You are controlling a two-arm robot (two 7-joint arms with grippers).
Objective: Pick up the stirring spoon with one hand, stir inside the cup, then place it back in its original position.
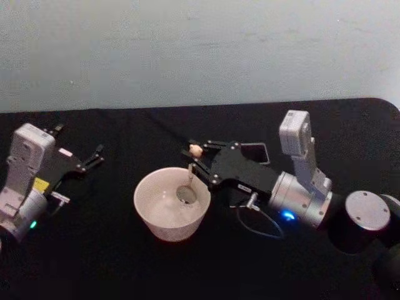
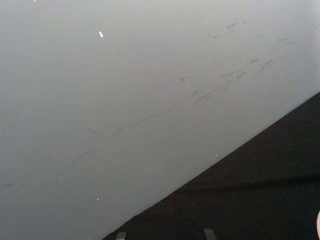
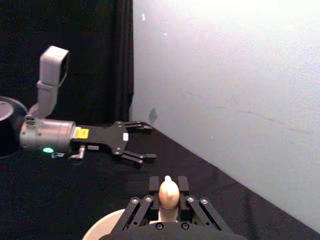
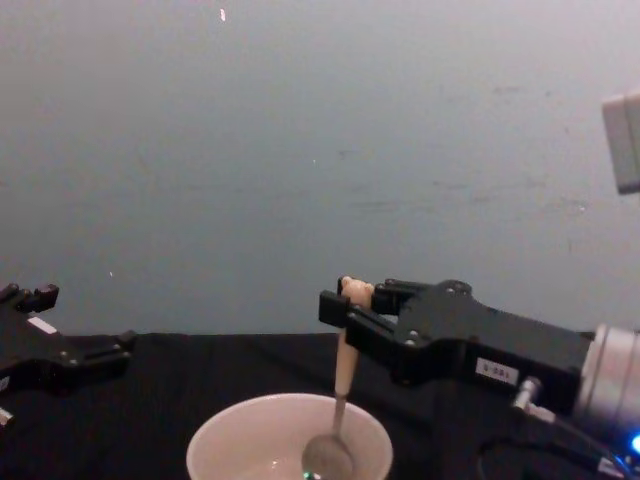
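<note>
Cup (image 4: 235, 440), stirring spoon (image 4: 344, 385) bowl inside, handle between fingers (image 4: 331, 307) of right gripper (image 4: 354, 298).

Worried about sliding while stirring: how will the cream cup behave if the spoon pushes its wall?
The cup looks wide and low, so tipping seems unlikely. The left gripper sits apart and nothing braces it, so it might slide. The stirring spoon in the right gripper looks slim, likely pushing lightly.
</note>
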